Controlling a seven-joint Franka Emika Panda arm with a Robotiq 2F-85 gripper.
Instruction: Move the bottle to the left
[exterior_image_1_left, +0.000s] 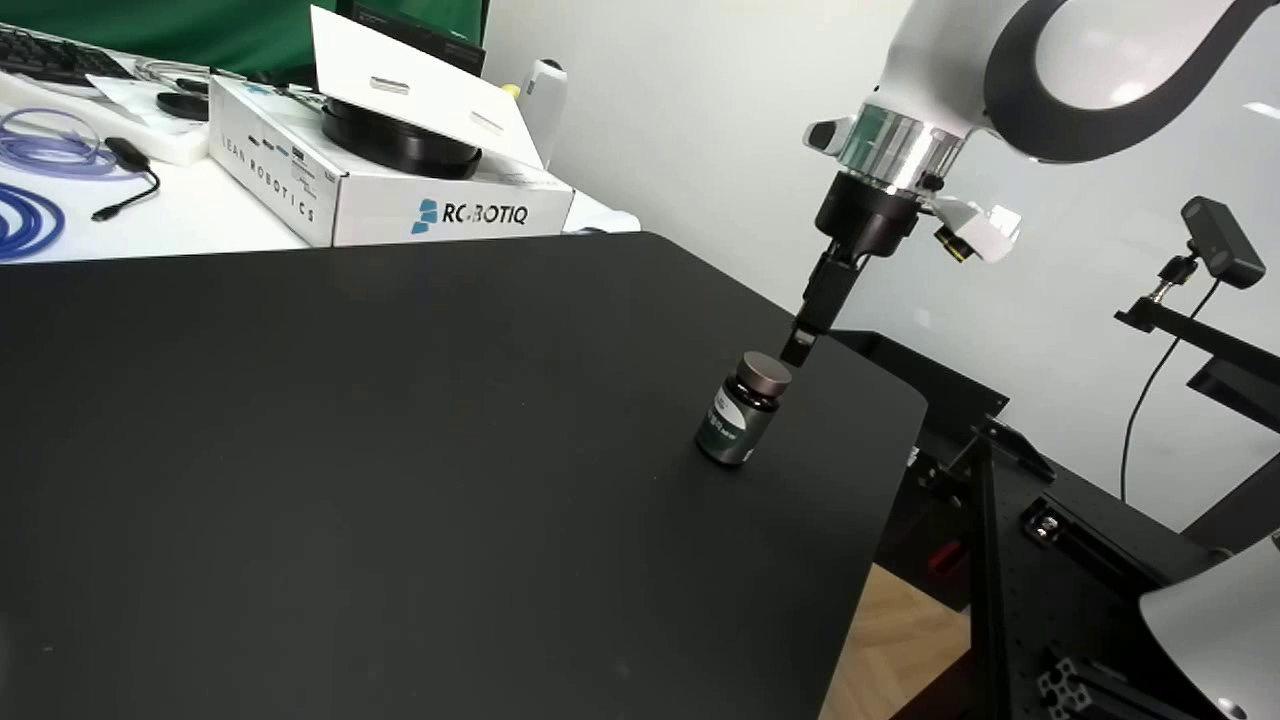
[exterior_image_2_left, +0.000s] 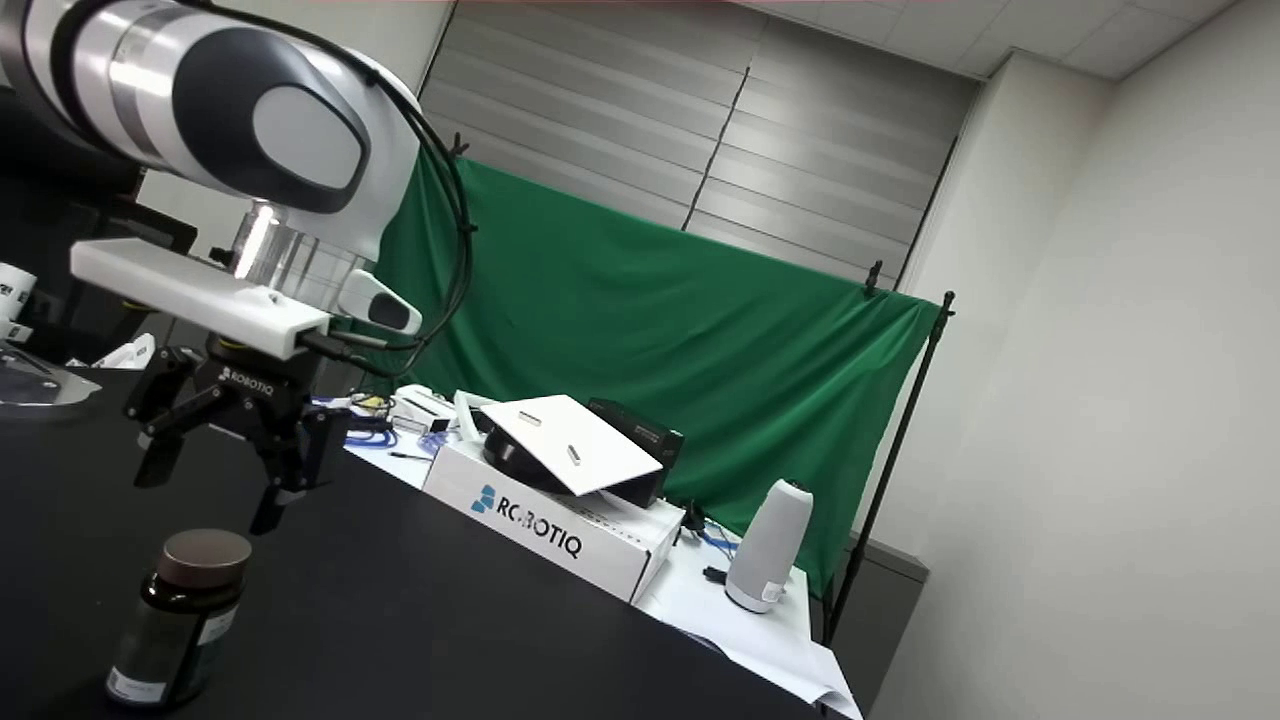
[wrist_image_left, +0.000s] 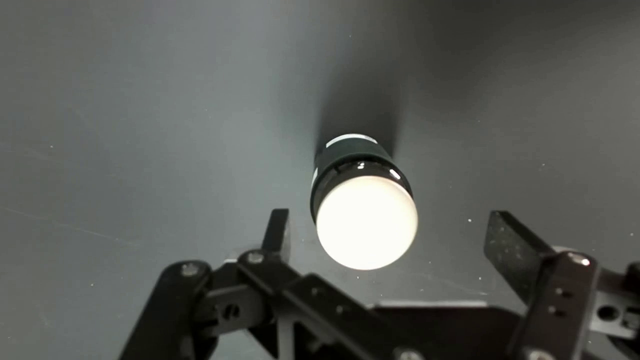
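The bottle (exterior_image_1_left: 738, 415) stands up on the table (exterior_image_1_left: 400, 450), near the gripper (exterior_image_2_left: 209, 496) but lower. The jaws are wide apart, and the cap (wrist_image_left: 367, 223) lines up with their gap, so going down seems right.

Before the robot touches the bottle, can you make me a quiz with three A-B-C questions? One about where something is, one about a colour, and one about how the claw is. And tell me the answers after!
1. Where is the bottle?
A) on the keyboard
B) on the black tabletop
C) on the Robotiq box

2. What colour is the hanging cloth?
A) red
B) yellow
C) green

3. How is the claw?
A) open
B) shut on the bottle
C) shut, holding nothing

Answers:
1 B, its base rests there in both exterior views.
2 C, both exterior views show it green.
3 A, the wrist view shows its fingers wide apart.
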